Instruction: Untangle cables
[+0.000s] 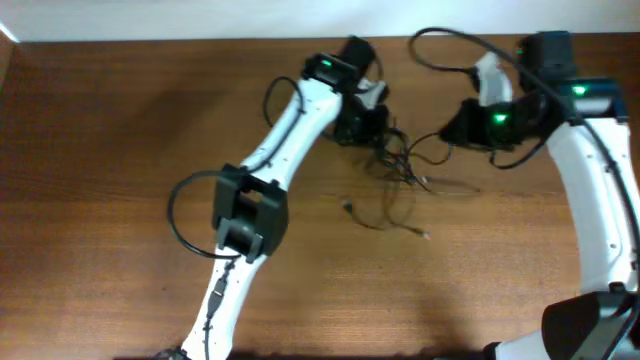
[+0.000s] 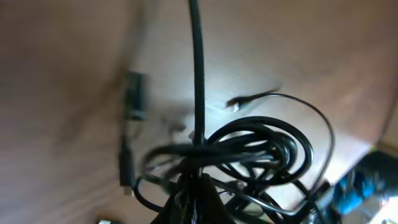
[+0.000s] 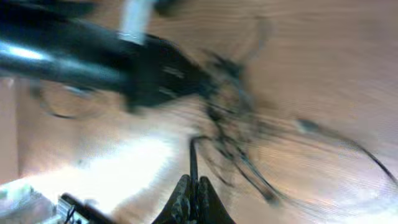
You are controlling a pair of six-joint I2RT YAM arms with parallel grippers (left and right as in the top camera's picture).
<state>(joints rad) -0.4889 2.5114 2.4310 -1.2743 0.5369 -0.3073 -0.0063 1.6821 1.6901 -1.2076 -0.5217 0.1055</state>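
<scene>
The cables point(image 1: 400, 165) are thin black cords tangled together at the table's back middle, with loose ends trailing forward to small plugs. My left gripper point(image 1: 365, 125) is shut on the coiled bundle of the cables point(image 2: 249, 149), which loops right at its fingertips point(image 2: 196, 186). My right gripper point(image 1: 460, 130) is shut on one thin cord point(image 3: 193, 158) that runs from its jaws point(image 3: 193, 193) toward the tangle point(image 3: 227, 118). The right wrist view is blurred. The two grippers are about a hand's width apart, the tangle between them.
The wooden table point(image 1: 120, 150) carries both arms. A loose plug end point(image 1: 347, 207) and another point(image 1: 425, 235) lie in front of the tangle. A thick black arm cable point(image 1: 440, 40) loops at the back right. The left arm's body point(image 3: 93, 62) shows in the right wrist view.
</scene>
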